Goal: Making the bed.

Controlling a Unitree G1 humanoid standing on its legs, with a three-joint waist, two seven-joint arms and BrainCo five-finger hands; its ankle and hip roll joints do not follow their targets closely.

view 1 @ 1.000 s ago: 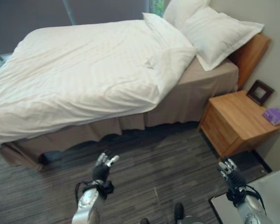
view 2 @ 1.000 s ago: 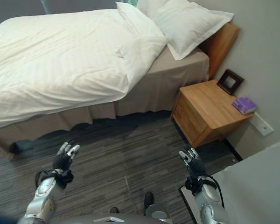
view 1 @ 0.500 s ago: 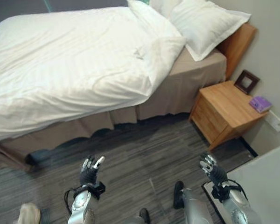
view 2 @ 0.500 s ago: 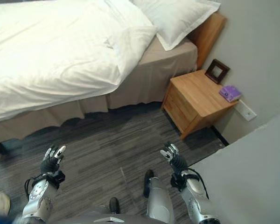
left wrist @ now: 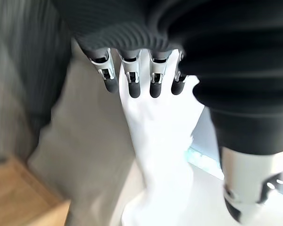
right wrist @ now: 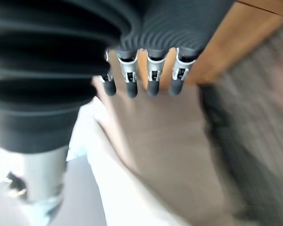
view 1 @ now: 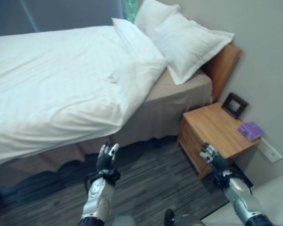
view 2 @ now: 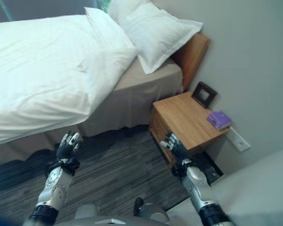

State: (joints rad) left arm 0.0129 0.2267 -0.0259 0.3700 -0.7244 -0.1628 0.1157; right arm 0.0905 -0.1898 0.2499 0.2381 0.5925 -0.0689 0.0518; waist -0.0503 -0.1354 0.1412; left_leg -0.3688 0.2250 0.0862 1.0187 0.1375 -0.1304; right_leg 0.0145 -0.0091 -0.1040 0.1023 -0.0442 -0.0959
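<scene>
Both hands (view 1: pixel 107 157) (view 1: pixel 211 157) open, short of duvet (view 1: pixel 61 89)

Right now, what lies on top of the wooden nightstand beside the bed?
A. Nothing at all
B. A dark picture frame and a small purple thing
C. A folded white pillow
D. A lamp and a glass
B: the nightstand carries a dark picture frame near the wall and a small purple thing beside it.

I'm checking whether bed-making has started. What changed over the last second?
Mostly the view: the camera shifted, so the bed and nightstand sit differently in the pictures. Both hands, left and right, remain raised, open and empty, short of the bed. Duvet, pillows, frame and purple box look untouched.
</scene>
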